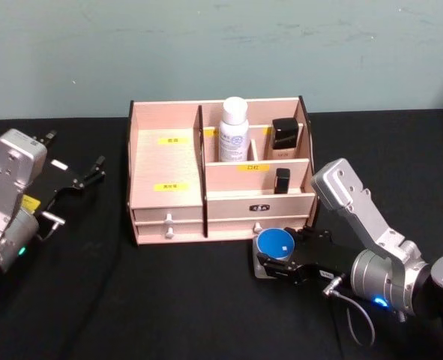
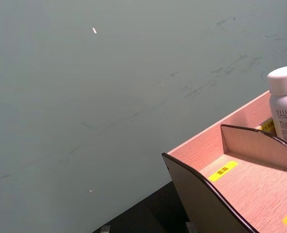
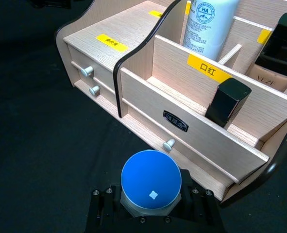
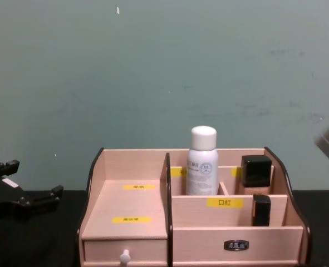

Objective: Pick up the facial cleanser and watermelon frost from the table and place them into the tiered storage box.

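Black cloth covers the table (image 1: 169, 300), and a scuffed teal wall (image 1: 221, 45) closes the room behind it. Mid-table stands the tiered storage box (image 1: 150, 161), pale pink wood with dark edges and yellow labels.

Just in front of the box's right-hand drawer, the right gripper (image 1: 279, 261) sits low over the cloth. Its black jaws are clamped on the grey base of a round blue-lidded pot (image 1: 275, 243), probably the watermelon frost, though no label is legible. In the right wrist view the pot (image 3: 151, 182) is upright between the jaws, close to the small drawer knob (image 3: 169, 143) but not touching the box front.

The facial cleanser (image 1: 234, 129), a white bottle with a white cap, stands upright in the box's rear compartment, just right of the tall dark-edged divider. In the chest view it (image 4: 202, 161) rises above the box's back wall. A black-capped bottle (image 1: 285, 139) stands in the compartment to its right, and a black lipstick (image 1: 282, 180) stands in the lower tier in front of that.

Well to the left of the box, the left gripper (image 1: 77, 189) hangs above the cloth with its fingers spread apart, holding nothing.
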### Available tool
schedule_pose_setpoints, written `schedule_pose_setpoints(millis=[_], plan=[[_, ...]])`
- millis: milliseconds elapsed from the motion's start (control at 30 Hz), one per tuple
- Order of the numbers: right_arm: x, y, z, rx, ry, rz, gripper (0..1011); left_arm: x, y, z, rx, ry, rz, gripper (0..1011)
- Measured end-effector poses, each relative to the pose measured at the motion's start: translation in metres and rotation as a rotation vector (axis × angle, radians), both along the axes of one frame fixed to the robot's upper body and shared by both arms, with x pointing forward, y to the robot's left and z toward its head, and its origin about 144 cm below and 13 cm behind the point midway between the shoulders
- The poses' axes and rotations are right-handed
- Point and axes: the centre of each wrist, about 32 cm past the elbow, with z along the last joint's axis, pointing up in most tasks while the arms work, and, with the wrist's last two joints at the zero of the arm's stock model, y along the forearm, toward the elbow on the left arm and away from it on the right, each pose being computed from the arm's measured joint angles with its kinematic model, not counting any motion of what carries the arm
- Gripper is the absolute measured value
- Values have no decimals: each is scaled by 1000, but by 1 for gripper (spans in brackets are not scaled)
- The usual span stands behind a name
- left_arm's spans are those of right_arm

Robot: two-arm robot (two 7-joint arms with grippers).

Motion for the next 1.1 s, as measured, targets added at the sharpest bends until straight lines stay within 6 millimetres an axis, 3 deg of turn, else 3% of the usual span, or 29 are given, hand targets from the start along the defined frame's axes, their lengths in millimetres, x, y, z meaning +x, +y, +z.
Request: schedule_pose_setpoints(millis=[433,667,1100], plan=[[2,0,13,44,-47,33,718,0,0,0,0,0,0,1001],[10,14,40,76,-116,95,718,0,0,0,0,0,0,1001],[30,44,65,103,-165,189,718,0,0,0,0,0,0,1001]])
